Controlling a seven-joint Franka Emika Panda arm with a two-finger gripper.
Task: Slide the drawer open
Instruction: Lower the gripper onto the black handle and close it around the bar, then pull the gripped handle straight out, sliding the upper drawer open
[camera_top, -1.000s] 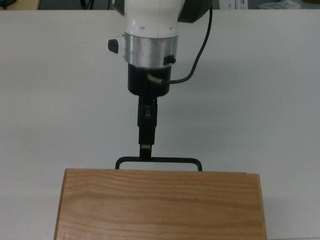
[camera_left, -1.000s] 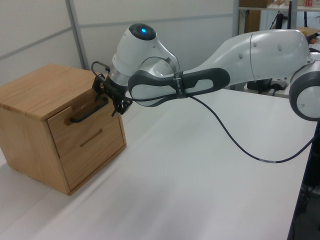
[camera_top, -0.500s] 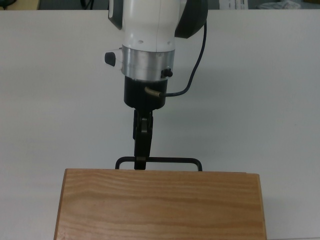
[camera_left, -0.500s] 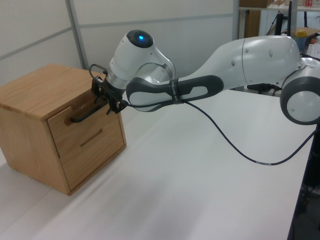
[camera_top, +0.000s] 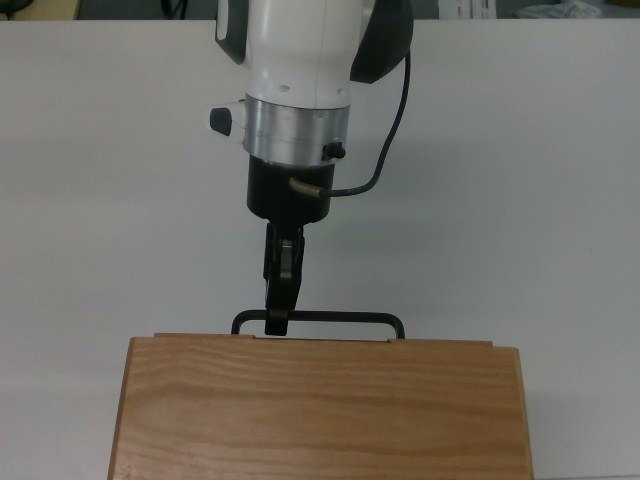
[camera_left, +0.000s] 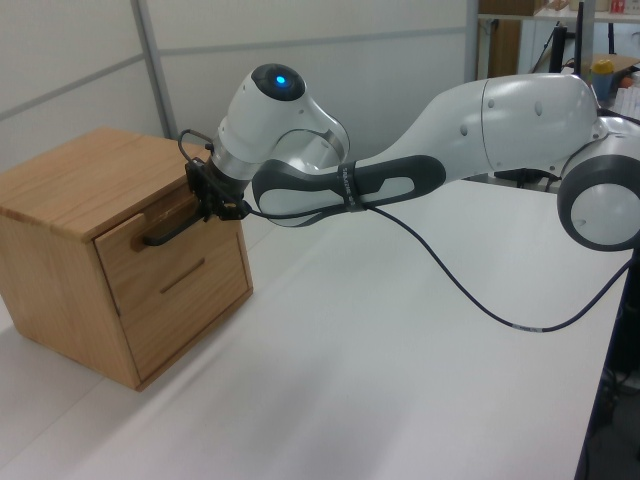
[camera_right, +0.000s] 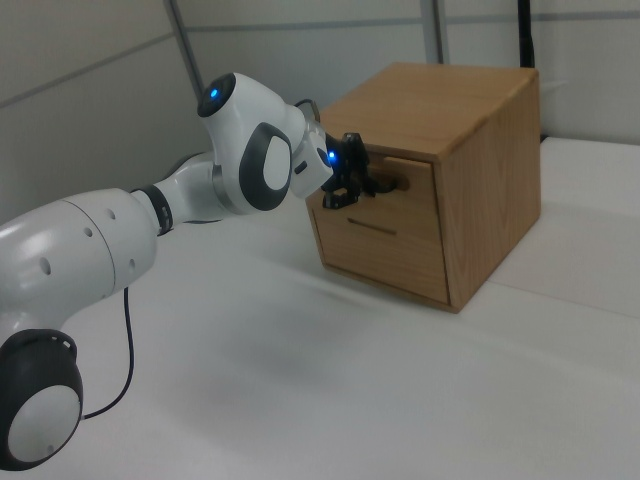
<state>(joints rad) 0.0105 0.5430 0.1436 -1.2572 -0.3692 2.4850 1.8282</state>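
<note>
The drawer (camera_left: 128, 252) is the upper one of a wooden cabinet (camera_top: 320, 410), and its black bar handle (camera_top: 340, 317) sticks out toward the arm. In the top view a thin light strip of the drawer's front (camera_top: 420, 340) peeks out from under the cabinet top. My gripper (camera_top: 277, 321) reaches the handle near the top view's left end, its fingers stacked above and below the bar and closed on it. The left view shows the gripper (camera_left: 213, 205) at the handle's upper end, and the right view shows the gripper (camera_right: 352, 186) against the drawer front (camera_right: 412, 180).
A second, lower drawer (camera_left: 190, 300) with a slim recessed pull sits beneath. The cabinet stands on a white table (camera_top: 520, 200). A black cable (camera_top: 395, 120) hangs from my wrist. Office furniture stands beyond the table's far edge in the left view.
My gripper moved from just before the handle onto the bar and closed on it. A thin strip of the drawer front now shows beyond the cabinet top.
</note>
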